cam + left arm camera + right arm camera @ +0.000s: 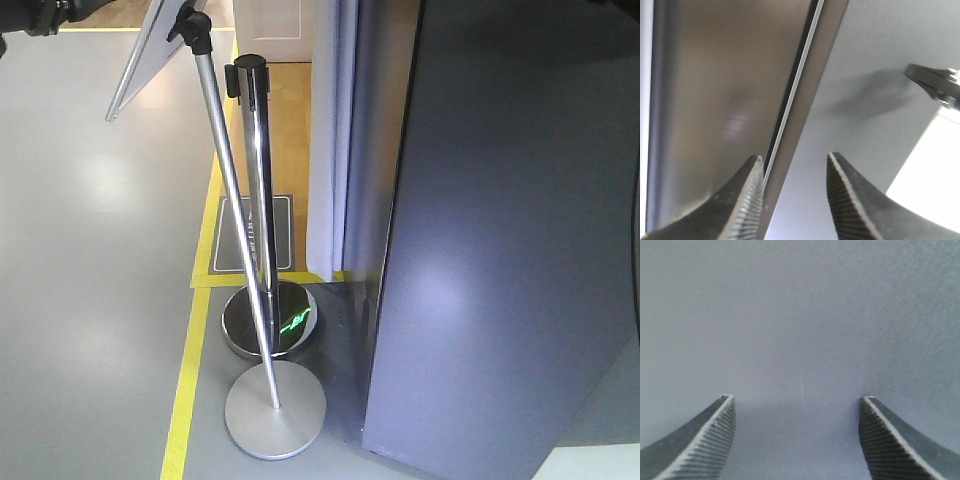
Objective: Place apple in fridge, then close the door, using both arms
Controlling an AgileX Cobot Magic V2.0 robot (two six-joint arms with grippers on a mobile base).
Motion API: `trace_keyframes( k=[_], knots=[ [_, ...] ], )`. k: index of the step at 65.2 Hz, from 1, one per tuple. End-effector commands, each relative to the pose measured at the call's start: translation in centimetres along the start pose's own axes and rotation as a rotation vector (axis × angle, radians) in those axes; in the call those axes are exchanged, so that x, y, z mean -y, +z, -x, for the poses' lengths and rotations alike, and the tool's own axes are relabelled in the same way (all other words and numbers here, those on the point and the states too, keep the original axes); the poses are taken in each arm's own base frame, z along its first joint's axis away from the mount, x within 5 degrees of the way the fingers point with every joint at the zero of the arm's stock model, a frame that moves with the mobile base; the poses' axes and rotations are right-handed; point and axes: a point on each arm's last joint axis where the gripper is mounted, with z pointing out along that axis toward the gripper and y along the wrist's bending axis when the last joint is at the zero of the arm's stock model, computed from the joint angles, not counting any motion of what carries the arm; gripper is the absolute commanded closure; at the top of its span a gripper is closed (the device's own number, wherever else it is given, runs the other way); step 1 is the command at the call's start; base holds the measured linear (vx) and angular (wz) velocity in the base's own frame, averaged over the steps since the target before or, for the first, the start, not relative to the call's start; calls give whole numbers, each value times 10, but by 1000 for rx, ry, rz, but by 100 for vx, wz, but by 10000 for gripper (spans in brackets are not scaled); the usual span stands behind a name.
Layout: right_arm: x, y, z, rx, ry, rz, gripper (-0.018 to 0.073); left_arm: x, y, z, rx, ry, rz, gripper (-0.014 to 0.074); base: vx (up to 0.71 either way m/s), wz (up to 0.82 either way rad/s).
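Note:
The dark grey door [500,250] fills the right of the front view, with the fridge side [372,150] just left of it. In the left wrist view my left gripper [795,156] is open and empty, its fingers straddling the door's edge [805,100], where a thin white strip and a dark gap run. The door face [875,50] lies to the right of that edge. My right gripper [797,397] is open and empty, facing the plain grey door surface [800,315] up close. Its tip shows in the left wrist view [932,82]. The apple is out of view.
Two chrome stanchion posts [255,200] with round bases [275,408] stand just left of the fridge. A tilted sign panel [150,50] hangs at the upper left. Yellow floor tape [190,390] runs along the grey floor, and a white curtain [330,140] hangs behind.

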Motion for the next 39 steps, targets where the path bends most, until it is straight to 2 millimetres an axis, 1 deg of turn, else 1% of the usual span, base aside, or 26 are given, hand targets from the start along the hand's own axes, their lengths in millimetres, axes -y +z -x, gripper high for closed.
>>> trace_keyframes(
  k=[1, 34, 39],
  knots=[
    [1, 2, 21, 73, -10, -17, 55, 15, -12, 17, 62, 47, 17, 307, 0, 0],
    [-11, 48, 20, 50, -13, 72, 55, 14, -12, 18, 68, 47, 25, 307, 0, 0],
    [-11, 54, 21, 55, -13, 76, 55, 14, -12, 18, 68, 47, 25, 307, 0, 0]
  ],
)
